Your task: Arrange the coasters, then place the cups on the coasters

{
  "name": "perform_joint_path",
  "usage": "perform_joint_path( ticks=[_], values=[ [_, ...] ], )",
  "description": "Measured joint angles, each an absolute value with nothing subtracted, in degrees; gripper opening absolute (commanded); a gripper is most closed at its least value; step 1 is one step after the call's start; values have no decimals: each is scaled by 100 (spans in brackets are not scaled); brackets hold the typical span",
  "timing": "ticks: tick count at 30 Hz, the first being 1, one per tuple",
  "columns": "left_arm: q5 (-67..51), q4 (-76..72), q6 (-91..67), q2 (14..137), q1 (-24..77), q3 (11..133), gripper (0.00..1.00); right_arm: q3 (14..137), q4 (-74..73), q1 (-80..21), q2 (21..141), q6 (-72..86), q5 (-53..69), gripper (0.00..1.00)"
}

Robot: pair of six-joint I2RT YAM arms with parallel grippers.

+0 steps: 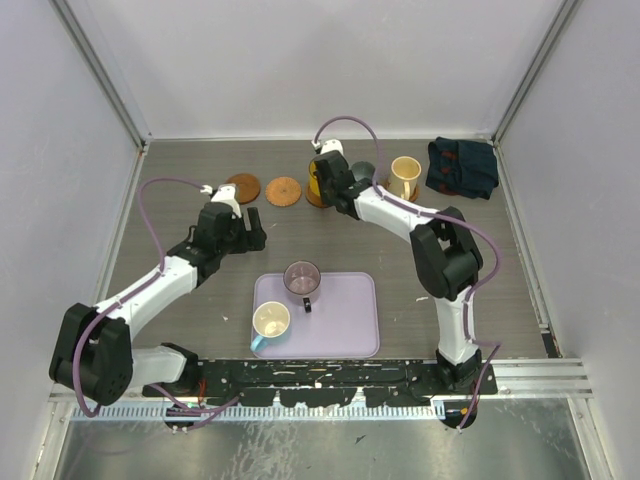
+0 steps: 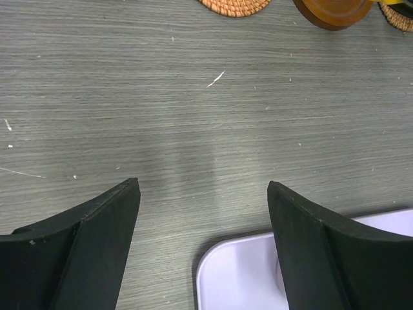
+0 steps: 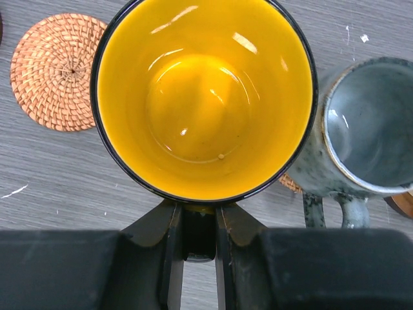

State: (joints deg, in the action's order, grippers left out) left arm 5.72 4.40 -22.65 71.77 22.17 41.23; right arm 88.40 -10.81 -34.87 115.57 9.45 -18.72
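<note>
Right gripper [image 3: 199, 219], arm outstretched, around yellow mug [image 3: 203, 97] handle

From above, the right arm [image 1: 400, 212] covers most of the yellow mug [image 1: 314, 183] and the teal mug [image 1: 363, 168] beside it.

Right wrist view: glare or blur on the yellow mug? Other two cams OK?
Right wrist: yellow mug sharp, white glare streaks on its glazed inside; woven coaster crisp; the right gripper holding the mug is dark and featureless. Left wrist: table grain sharp, soft shadow on it below the open left gripper. Top external: even diffuse light, faint shadows, no glare.
</note>
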Motion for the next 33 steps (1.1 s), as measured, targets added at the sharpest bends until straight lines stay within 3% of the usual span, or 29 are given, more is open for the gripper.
perform_joint_path(
  ticks=[33],
  values=[
    [401,331,-2307,7264,2211,4123,81,9988,-1892,-3487,12433,893,-1686,1]
  ],
)
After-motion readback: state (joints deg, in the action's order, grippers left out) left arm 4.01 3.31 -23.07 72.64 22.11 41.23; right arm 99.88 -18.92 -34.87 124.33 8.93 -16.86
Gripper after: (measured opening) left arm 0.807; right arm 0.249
